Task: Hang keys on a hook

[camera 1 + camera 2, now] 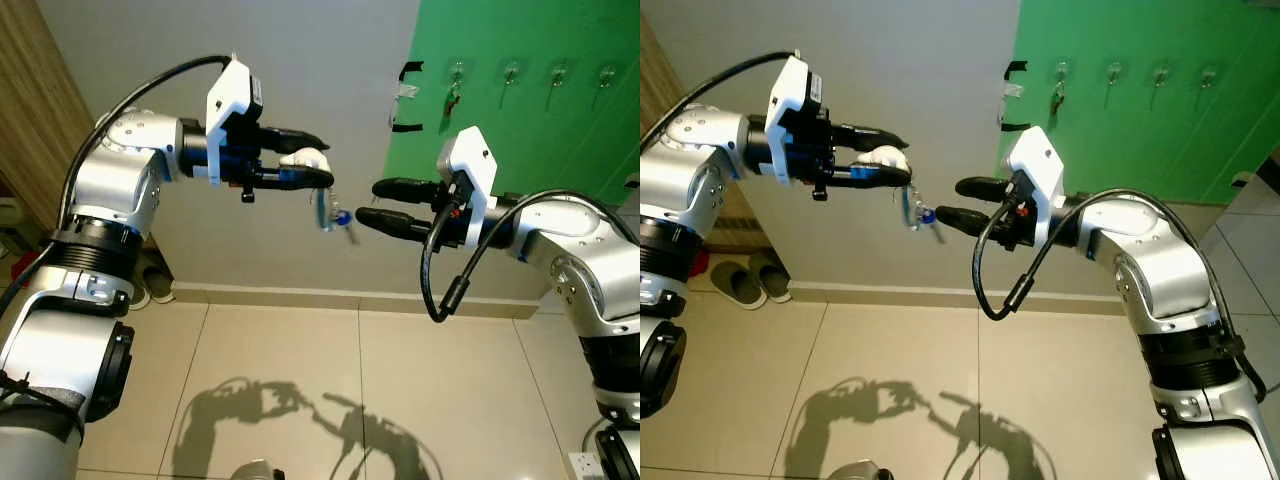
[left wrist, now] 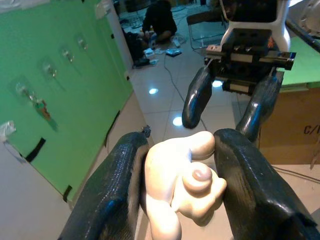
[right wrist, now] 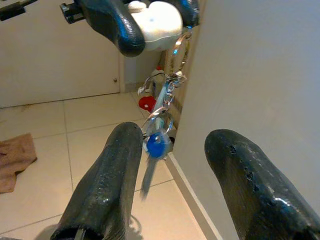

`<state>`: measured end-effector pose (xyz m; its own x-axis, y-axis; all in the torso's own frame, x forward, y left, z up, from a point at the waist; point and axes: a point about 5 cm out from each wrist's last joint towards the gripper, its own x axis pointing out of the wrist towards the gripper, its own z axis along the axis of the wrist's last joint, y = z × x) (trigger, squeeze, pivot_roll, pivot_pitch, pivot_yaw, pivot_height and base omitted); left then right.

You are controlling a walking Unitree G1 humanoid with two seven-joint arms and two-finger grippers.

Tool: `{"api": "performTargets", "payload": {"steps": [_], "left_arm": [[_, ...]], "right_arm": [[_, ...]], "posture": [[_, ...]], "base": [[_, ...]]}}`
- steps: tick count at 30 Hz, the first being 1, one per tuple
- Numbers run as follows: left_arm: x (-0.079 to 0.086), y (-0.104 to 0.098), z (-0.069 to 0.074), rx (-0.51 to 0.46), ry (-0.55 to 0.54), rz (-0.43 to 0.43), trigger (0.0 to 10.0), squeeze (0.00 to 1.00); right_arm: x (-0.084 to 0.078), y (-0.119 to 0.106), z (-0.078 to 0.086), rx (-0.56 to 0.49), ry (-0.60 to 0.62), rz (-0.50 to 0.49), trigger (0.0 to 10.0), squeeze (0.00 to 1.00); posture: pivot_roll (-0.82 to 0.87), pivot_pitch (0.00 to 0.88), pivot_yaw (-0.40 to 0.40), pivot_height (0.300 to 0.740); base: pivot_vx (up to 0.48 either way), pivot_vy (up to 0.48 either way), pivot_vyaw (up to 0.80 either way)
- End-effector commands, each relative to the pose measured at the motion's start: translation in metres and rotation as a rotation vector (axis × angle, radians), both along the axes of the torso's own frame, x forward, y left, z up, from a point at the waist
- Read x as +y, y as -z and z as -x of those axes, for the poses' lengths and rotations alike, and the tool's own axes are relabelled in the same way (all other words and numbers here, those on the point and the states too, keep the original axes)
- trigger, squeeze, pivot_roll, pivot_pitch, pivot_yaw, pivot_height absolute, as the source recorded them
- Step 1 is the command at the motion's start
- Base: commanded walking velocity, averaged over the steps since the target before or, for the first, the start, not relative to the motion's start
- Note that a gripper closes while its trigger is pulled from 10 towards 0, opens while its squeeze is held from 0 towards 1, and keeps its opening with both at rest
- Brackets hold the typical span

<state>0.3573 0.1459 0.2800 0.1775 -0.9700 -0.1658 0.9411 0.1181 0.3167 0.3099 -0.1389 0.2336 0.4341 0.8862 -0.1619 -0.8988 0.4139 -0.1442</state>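
L hand [image 1: 300, 165] pinches a white charm [image 1: 303, 160] between its two fingers, arm held out chest-high toward the middle. The keys [image 1: 330, 213] dangle from the charm on a ring and short chain, blue-headed key lowest, long axis hanging down but swung a bit, so blurred in the head views.

R hand [image 1: 385, 205] faces the L one, fingers spread, one above the other, tips just beside the keys and level w/ them but not touching. In the R wrist view the keys [image 3: 159, 130] hang between the two spread fingers, closer to one [image 3: 107, 185] than the other. So R hand is the nearer free one; looks like a handover is set up, w/ the gap lined up on the dangling chain, not on the charm.

Hooks [image 1: 511, 73] sit in a row high on the green board [image 1: 540, 120], behind and above the R arm, well apart from the keys. One hook [image 1: 456, 72] already carries something small. R arm is on the board's side, so it's prob. the one to do the hanging.
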Motion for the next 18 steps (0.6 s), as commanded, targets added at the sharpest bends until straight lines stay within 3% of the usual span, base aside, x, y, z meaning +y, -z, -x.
{"api": "performTargets", "payload": {"steps": [1,11,18], "left_arm": [[0.000,-0.014,0.001,-0.051,0.017,-0.025,10.0,0.00],[-0.003,-0.030,-0.002,-0.041,0.061,-0.008,10.0,0.00],[0.003,-0.038,-0.010,0.034,0.050,0.069,10.0,0.00]], "right_arm": [[0.003,-0.003,-0.002,0.001,-0.029,0.014,10.0,0.00],[0.014,-0.011,-0.005,0.003,-0.107,0.014,10.0,0.00],[0.019,-0.017,-0.008,-0.001,-0.133,-0.008,10.0,0.00]], "posture": [[-0.01,0.000,0.012,0.740],[0.01,0.000,0.001,0.740],[0.01,0.000,0.005,0.740]], "base": [[0.000,0.000,0.00],[0.000,0.000,0.00],[0.000,0.000,0.00]]}}
